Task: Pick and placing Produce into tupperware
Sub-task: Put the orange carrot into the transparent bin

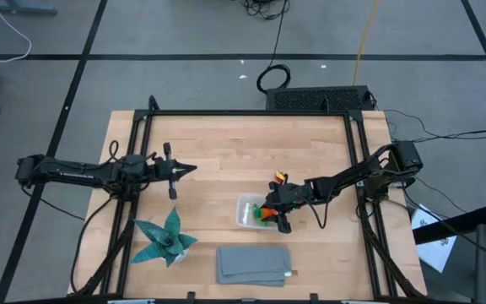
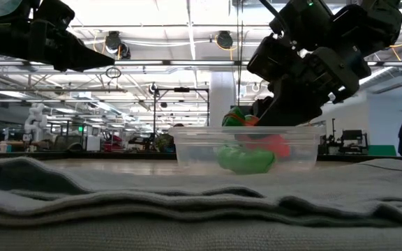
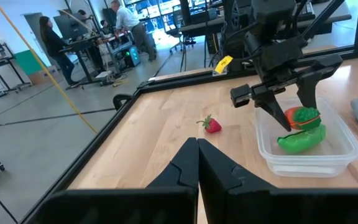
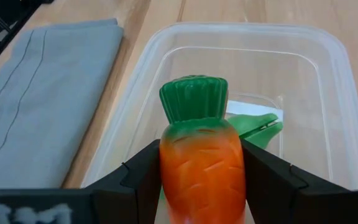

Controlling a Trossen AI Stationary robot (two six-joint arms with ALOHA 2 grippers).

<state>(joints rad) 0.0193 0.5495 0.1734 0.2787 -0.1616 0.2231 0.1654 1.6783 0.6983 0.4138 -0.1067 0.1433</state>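
Observation:
The clear tupperware (image 1: pixel 248 211) sits right of the table's middle, with the long green pod (image 3: pixel 301 140) lying in it. My right gripper (image 4: pixel 202 163) reaches over it from the right, shut on the orange carrot (image 3: pixel 298 117). The carrot's green top (image 4: pixel 193 96) points away from the wrist, above the pod (image 4: pixel 257 127). The small red strawberry (image 3: pixel 212 126) lies on the wood just beyond the container's far side. My left gripper (image 1: pixel 186 169) hovers shut over the table's left half, well away from the produce. My right gripper pinches the carrot's orange body (image 4: pixel 202 155) between its two fingers (image 4: pixel 143 171), one on each side. The fingers slant down from above and the table's right, lying along the carrot. The carrot is tilted inside the tupperware, over the pod; whether it touches the pod cannot be told.
A teal spiky leaf plant (image 1: pixel 165 239) stands near the table's front left. A folded grey cloth (image 1: pixel 254 263) lies by the near edge, just in front of the container. Black frame rails (image 1: pixel 136 160) run along the table's sides. People stand far back in the room.

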